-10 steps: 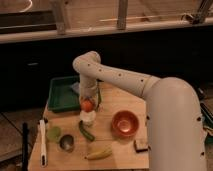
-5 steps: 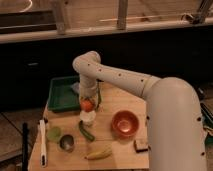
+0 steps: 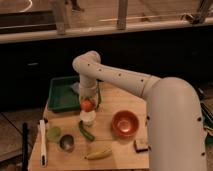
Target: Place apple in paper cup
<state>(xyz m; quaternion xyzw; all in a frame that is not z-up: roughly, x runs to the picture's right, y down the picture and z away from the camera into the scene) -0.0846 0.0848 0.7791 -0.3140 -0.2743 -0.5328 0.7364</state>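
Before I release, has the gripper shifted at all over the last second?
No. The gripper sits just as before, against the green tray, with the apple directly above the paper cup.

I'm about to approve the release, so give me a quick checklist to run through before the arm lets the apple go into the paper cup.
1. Apple at the gripper: ok, it sits at the gripper's tip, above the table.
2. Apple lined up over the paper cup: ok, it is directly above the cup's mouth.
3. Cup upright: ok, it stands on the wooden table.
4. Cup empty inside: cannot tell, the apple hides the opening.
5. Room around the cup: not ok, the green vegetable lies right against its base.
6. Orange bowl out of the way: ok, it stands apart on the right.
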